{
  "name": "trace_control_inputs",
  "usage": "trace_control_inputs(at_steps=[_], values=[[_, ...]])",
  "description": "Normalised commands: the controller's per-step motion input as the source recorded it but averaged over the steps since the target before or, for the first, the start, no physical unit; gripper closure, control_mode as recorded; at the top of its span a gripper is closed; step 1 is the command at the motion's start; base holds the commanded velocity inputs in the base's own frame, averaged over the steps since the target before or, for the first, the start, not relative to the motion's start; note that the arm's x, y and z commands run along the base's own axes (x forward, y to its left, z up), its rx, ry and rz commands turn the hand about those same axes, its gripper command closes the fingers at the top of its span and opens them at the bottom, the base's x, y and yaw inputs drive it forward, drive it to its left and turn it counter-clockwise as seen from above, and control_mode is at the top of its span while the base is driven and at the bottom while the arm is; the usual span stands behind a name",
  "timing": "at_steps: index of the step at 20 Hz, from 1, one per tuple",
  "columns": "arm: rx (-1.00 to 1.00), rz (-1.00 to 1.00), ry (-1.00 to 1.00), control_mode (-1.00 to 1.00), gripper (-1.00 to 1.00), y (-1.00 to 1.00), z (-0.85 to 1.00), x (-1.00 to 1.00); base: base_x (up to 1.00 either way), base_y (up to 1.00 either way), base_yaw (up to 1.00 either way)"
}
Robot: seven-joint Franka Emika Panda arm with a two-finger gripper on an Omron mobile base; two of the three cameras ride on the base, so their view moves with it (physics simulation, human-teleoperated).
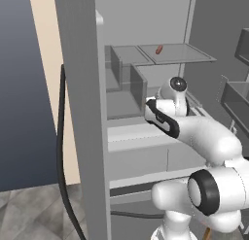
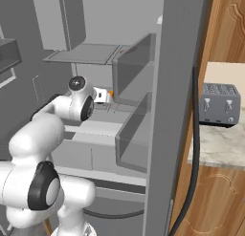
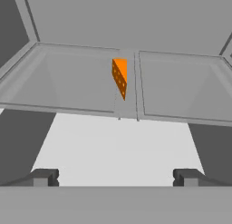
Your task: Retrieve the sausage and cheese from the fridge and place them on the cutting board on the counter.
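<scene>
The fridge (image 1: 82, 112) stands open and my arm reaches into its middle level. The cheese (image 3: 119, 76), an orange wedge, stands on a grey shelf (image 3: 68, 87) straight ahead of my gripper (image 3: 116, 177), a short way beyond the fingertips (image 3: 44, 177). The gripper is open with nothing between its fingers. From the right, the hand (image 2: 102, 95) sits just short of the cheese (image 2: 110, 93). The sausage (image 1: 159, 50) lies on the glass shelf one level higher, above and behind the wrist. A strip of counter (image 2: 215, 144) shows right of the fridge. The cutting board is out of view.
Open fridge doors flank the arm, with door bins (image 1: 238, 100) on one side and clear bins (image 2: 136, 134) on the other. A grey toaster (image 2: 219, 103) sits on the counter. Drawers (image 1: 146, 161) lie below the arm.
</scene>
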Motion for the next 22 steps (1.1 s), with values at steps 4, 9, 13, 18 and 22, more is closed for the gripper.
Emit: trace_control_inputs(at_steps=[4, 9, 13, 18, 22], values=[[0.0, 0.0, 0.0, -1.0, -1.0, 0.0, -0.08, 0.48, 0.0, 0.0, 0.0], [0.0, 0.0, 0.0, -1.0, -1.0, 0.0, -0.12, 0.46, 0.0, 0.0, 0.0], [0.0, 0.0, 0.0, -1.0, -1.0, 0.0, -0.13, 0.4, 0.0, 0.0, 0.0], [0.0, 0.0, 0.0, -1.0, -1.0, 0.0, -0.02, 0.51, 0.0, 0.0, 0.0], [0.0, 0.0, 0.0, -1.0, -1.0, 0.0, -0.07, 0.49, 0.0, 0.0, 0.0]])
